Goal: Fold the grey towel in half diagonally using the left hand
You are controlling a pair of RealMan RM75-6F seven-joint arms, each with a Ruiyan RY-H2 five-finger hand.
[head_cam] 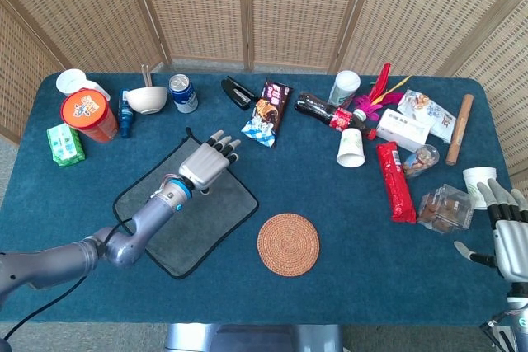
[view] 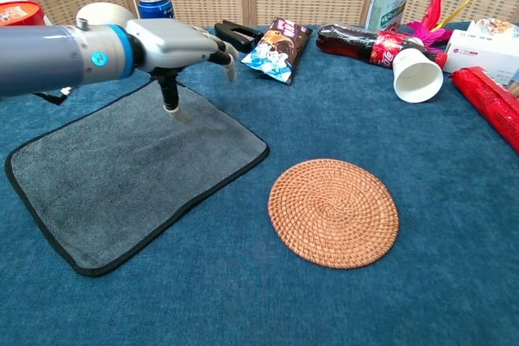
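Left hand (head_cam: 206,165) hovers empty with fingers spread above the far part of the flat grey towel (head_cam: 194,218) beneath it, so closing there rather than at a corner would likely bunch the cloth, spoiling the diagonal.

The grey towel (head_cam: 186,212) lies flat on the blue table (head_cam: 272,294). The left hand (head_cam: 206,162) is over the towel's far edge with its fingers spread and nothing in it. A round woven mat (head_cam: 288,244) sits just beside the towel. The right hand (head_cam: 510,237) is at the table's right edge, fingers apart.
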